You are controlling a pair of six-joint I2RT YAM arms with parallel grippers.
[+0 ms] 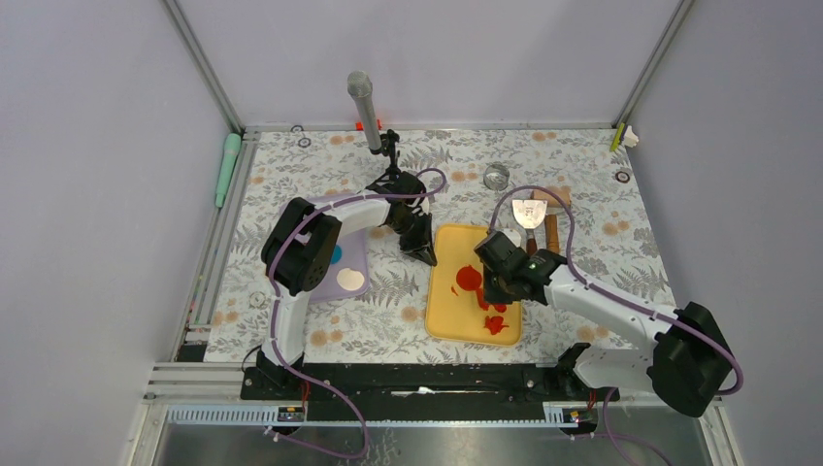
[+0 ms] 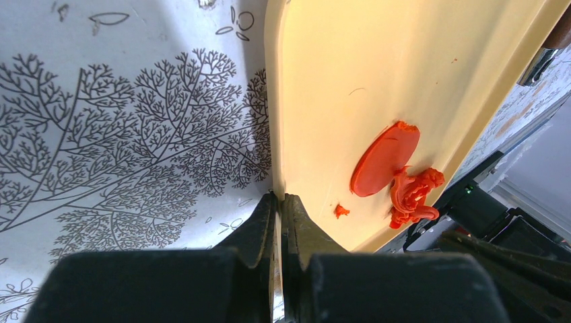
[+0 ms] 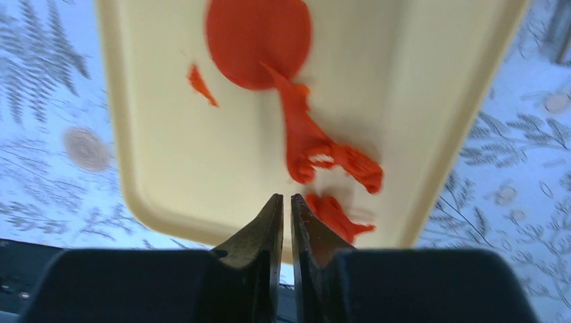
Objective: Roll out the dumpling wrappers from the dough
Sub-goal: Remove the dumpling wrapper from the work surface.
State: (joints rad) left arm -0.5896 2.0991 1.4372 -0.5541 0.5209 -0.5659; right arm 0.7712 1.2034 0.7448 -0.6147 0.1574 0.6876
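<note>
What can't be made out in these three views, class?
Right wrist view: red scraps smeared by motion blur.
Top view: scraps partly hidden under the right gripper.
Left wrist view: whether the left gripper pinches the tray rim; its fingers cover the contact.

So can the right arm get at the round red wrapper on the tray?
Probably yes: the right gripper hovers over the tray near the wrapper, only loose red scraps between them.

Yellow tray [image 1: 444, 325] on floral cloth [image 1: 602, 199], lavender mat [image 1: 357, 243] with cream disc [image 1: 350, 281], metal ring [image 1: 496, 176], microphone [image 1: 361, 97] behind.
</note>
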